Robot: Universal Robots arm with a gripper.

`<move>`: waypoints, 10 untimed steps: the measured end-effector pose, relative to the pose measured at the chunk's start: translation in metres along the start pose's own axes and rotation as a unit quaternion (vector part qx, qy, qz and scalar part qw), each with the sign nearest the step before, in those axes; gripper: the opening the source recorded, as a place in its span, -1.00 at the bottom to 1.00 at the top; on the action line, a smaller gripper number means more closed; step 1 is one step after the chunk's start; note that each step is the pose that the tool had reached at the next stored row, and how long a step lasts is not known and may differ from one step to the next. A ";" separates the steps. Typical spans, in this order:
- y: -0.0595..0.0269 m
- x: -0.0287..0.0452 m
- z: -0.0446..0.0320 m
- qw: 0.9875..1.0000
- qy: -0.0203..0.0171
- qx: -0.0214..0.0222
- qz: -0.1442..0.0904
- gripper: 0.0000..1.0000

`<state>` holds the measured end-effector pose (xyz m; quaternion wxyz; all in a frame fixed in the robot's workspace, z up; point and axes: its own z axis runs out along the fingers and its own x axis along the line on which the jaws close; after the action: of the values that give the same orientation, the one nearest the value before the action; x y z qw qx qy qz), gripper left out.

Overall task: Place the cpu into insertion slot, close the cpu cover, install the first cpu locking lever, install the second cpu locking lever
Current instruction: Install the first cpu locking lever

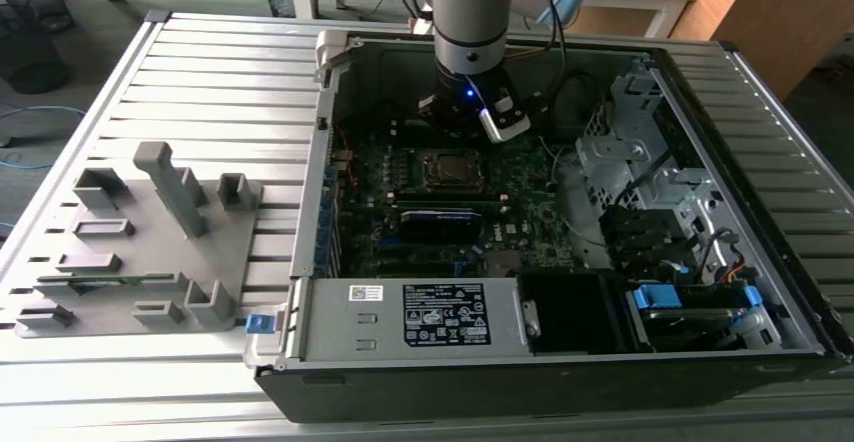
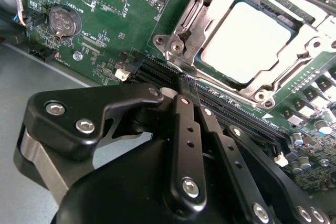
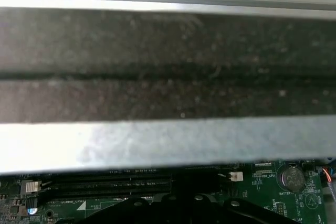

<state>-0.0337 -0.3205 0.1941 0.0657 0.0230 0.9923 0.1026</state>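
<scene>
Finding 1: the cpu lies seated in the insertion slot, and the cpu cover is folded down flat over it, its window framing the chip's silver top. Finding 2: the gripper is clenched, fingertips pressed together, poised just beside 1 corner of the slot's metal frame and directly over the memory slots bordering it; whether anything is pinched between the tips I cannot tell. Risk, as judged: a sideways slip could gouge those plastic slots or the motherboard, or hook the cover's corner and unsettle the chip.
</scene>
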 end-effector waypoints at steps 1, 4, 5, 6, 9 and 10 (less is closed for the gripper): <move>0.0000 0.0000 0.0000 1.000 0.000 0.000 0.000 -0.79; 0.0000 0.0000 0.0001 1.000 0.000 0.000 0.000 -0.79; 0.0000 0.0000 0.0001 1.000 0.000 0.000 0.000 -0.79; 0.0000 0.0000 0.0000 1.000 0.000 0.000 0.000 -0.79; 0.0000 0.0000 -0.0002 1.000 0.000 0.000 0.000 -0.79; 0.0000 -0.0001 -0.0002 1.000 0.000 0.000 0.000 -0.79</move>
<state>-0.0336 -0.3205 0.1943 0.0657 0.0230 0.9923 0.1027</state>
